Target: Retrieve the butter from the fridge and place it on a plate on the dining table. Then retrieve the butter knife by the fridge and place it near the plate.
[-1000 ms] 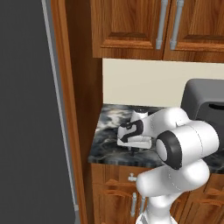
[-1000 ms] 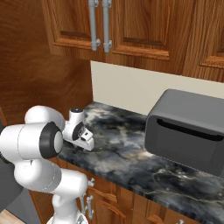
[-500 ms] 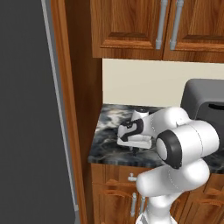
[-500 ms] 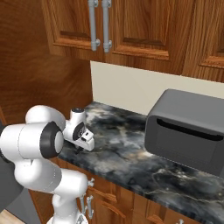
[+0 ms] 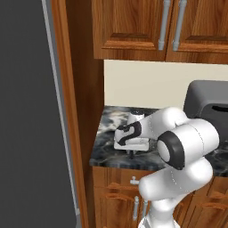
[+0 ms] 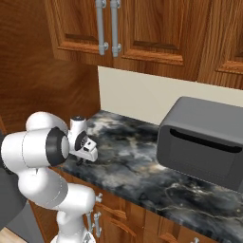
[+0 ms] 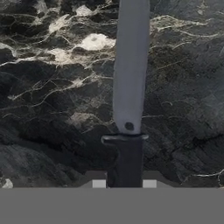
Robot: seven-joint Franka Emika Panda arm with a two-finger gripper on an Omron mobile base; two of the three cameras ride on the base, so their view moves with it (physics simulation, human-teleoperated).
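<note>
Grey unmarked butter knife (image 7: 130, 65) between jaws

Hand cam: butter knife (image 7: 129, 100) lies flat on marbled black/grey/white counter top (image 7: 52, 87), grey blade running to top edge, dark handle w/ guard at bottom. Gripper (image 7: 124, 183) closed on the handle, fingertips either side.

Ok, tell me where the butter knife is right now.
In the hand view the butter knife lies flat on the marbled wall counter, its dark handle between the fingertips of the shut gripper, near the counter's fridge-side end.
</note>
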